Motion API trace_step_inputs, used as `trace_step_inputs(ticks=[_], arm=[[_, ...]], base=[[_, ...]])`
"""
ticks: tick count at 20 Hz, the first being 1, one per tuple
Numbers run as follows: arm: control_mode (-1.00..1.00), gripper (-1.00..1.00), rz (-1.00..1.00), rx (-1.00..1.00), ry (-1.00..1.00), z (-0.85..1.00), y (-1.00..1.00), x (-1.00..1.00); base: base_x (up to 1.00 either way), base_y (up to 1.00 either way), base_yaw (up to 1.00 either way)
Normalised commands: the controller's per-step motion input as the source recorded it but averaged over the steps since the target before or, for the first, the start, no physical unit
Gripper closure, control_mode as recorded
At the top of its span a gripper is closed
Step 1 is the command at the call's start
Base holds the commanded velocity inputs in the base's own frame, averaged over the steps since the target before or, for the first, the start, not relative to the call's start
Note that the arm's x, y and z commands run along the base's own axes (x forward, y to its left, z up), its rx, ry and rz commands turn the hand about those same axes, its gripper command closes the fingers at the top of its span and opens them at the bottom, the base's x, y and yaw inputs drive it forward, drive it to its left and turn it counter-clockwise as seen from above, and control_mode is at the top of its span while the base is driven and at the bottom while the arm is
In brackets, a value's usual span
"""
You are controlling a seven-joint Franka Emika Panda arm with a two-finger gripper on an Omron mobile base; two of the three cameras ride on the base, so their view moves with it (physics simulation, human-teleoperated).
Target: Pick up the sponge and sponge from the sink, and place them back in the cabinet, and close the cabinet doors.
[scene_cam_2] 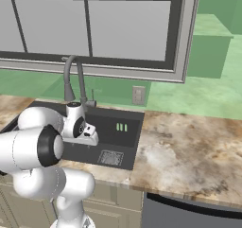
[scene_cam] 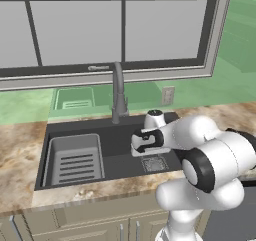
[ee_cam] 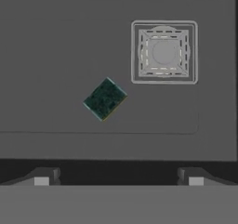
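The window (scene_cam: 110, 30) is seen spread across the wall above the counter, its grey frame running behind the faucet. Below it, the mottled stone counter (scene_cam_2: 189, 151) is laid out to either side of the sink (scene_cam: 115, 135), a wide black basin set into the top. The white arm (scene_cam: 210, 165) is folded over the sink's right half, its hand pointed straight down into the basin. On the left of the basin the grey slotted rack insert (scene_cam: 75, 160) is seated, and the gooseneck faucet (scene_cam: 118, 92) is stood at the back rim. A wall outlet (scene_cam_2: 138, 95) is fixed to the green backsplash. From the hand view, the square drain (ee_cam: 164, 52) is picked out on the basin floor, and the dark-topped sponge (ee_cam: 105, 99) is found lying flat and turned on the diagonal, near the drain but apart from it. The gripper (ee_cam: 118, 179) is held above the basin floor with its jaws spread wide; nothing is gripped, and the sponge lies ahead of the fingertips (ee_cam: 42, 177), untouched.
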Motion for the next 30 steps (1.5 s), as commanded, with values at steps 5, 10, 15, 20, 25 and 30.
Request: trace_step_inputs(ticks=[5,10,15,20,25,30], arm=[[-1.0,-1.0,0.0,0.0,0.0,-0.13,0.05,0.05],[-1.0,-1.0,0.0,0.0,0.0,-0.15,0.07,0.03],[-1.0,-1.0,0.0,0.0,0.0,-0.16,0.1,0.06],[-1.0,-1.0,0.0,0.0,0.0,-0.14,0.06,0.09],[-1.0,-1.0,0.0,0.0,0.0,-0.13,0.02,0.1],[-1.0,-1.0,0.0,0.0,0.0,-0.08,0.0,0.1]], base=[[0.0,0.0,0.0],[0.0,0.0,0.0],[0.0,0.0,0.0],[0.0,0.0,0.0],[0.0,0.0,0.0],[0.0,0.0,0.0]])
